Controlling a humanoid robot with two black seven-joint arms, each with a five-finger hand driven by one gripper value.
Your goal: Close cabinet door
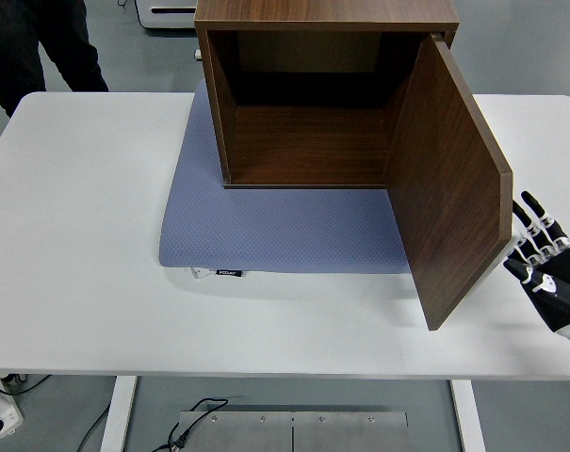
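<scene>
Right hand [546, 268] sits just right of the door [451, 179], fingers spread, holding nothing; contact unclear. Door hangs wide open off the right side of the cabinet [324, 94], which stands on a blue mat [266, 235]. Judgement: put a flat palm on the outer face near the free edge, sweep left in an arc, no gripping. White counter [77, 235] otherwise bare; a person's legs [40, 42] at top left.

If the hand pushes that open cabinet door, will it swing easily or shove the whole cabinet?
The door looks like a rigid panel hinged at the right, so it should swing. The cabinet sits on a textured mat, likely resisting sliding. The right robot hand is open beside it.
</scene>
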